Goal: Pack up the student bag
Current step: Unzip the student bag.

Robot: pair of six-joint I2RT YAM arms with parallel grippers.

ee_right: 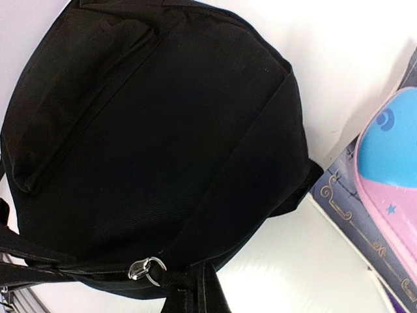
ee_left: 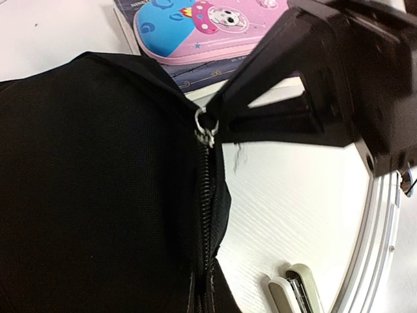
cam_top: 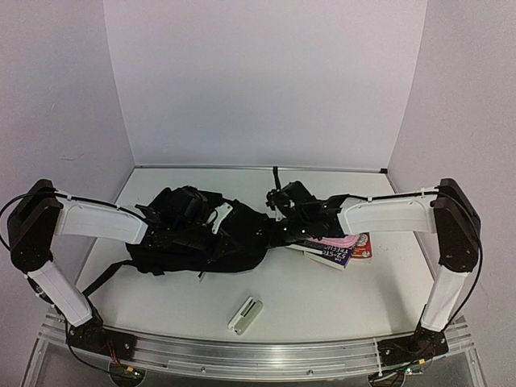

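The backpack (cam_top: 201, 242) lay on the table (cam_top: 322, 298); the right gripper (ee_left: 218, 120) jaws seemed pinched on its zip pull (ee_left: 205, 125), for opening; the left gripper (cam_top: 189, 203) steadied the fabric, jaws' spread untellable.

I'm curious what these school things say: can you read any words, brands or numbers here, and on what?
Nothing reads for certain.
Book: large print on the cover, too blurred to read.
Red item beside it: marks too small to read.
Pink pencil case: cartoon pictures only, no words visible.
Student bag, stapler: no lettering visible.
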